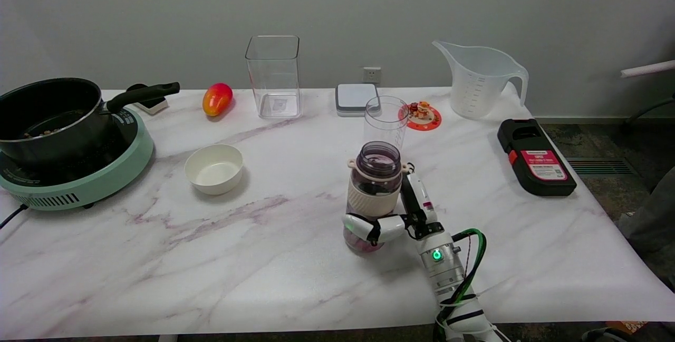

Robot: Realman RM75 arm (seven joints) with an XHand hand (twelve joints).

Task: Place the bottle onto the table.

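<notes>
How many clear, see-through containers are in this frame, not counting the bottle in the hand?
3: a square canister at the back centre, a measuring jug at the back right, and a tumbler just behind the held bottle. None seems hidden.

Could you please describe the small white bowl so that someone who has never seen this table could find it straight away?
Start at the green cooker carrying the black pot at the table's left end. Just to its right, alone on the bare marble, sits the white bowl. It is low, round, opaque and empty, unlike the tall clear container and the red-orange mango behind it.

Purple-tinted bottle [375, 184], cream sleeve; white table [263, 257] veined purple.
</notes>
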